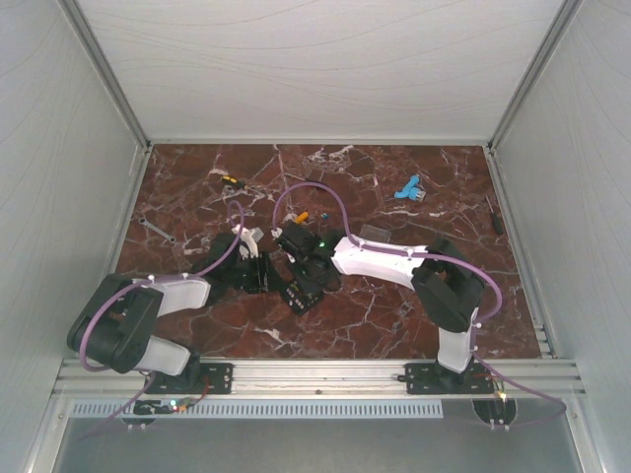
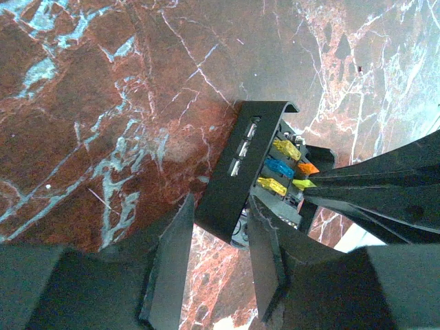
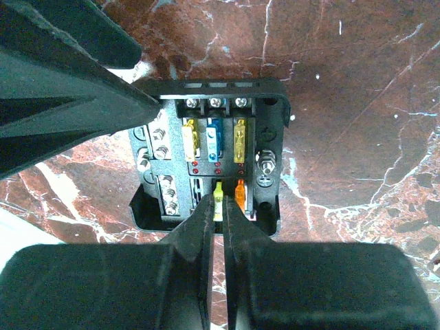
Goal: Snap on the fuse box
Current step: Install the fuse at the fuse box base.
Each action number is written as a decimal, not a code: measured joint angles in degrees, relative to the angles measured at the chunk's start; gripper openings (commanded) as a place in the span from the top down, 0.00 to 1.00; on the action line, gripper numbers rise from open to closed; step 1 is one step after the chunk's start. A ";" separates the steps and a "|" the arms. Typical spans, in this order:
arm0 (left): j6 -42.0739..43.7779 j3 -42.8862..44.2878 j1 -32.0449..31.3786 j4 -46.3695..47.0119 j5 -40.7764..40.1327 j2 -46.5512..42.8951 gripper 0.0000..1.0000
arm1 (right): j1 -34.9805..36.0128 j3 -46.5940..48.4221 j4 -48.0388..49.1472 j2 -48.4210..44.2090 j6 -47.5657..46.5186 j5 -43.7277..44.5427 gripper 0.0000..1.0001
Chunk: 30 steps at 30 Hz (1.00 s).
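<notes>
Mid-table, seen from above, the fuse box [image 1: 299,295] sits where both arms meet. Left wrist: the left gripper [image 2: 220,206], partly open, straddles its side wall, grip unclear. Right wrist: the right gripper [image 3: 220,203], closed, has its tips at a yellow fuse [image 3: 218,190] inside.

On my screens the tabletop [image 1: 394,315] is dark red-brown marble, veined in white and pale blue. The fuse box [image 3: 210,155] is black, and in it I see a yellow fuse [image 3: 190,137], a blue fuse [image 3: 214,134] and another yellow fuse [image 3: 239,137] above tiny red dots [image 3: 217,165]. The left gripper [image 2: 220,210] and right gripper [image 3: 221,206] are black. A purple cable [image 1: 315,183] arcs over the white right arm [image 1: 375,261], and a light blue piece [image 1: 408,189] lies far back.
</notes>
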 measured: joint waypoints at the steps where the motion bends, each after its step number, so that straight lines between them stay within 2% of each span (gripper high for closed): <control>1: 0.00 0.00 0.00 0.02 0.04 0.04 0.64 | 0.00 -0.17 0.24 -0.02 0.00 0.02 1.00; 21: -0.02 0.00 0.02 1.05 0.85 0.74 0.66 | 0.57 -6.73 7.56 -3.56 -0.35 1.64 1.00; 26: -0.02 0.00 0.02 1.05 0.85 0.74 0.66 | 0.61 -7.30 8.76 -4.04 -0.31 1.33 0.85; 30: -0.04 0.00 0.02 1.07 0.87 0.74 0.66 | 0.76 -7.23 8.44 -4.11 -0.24 0.63 0.82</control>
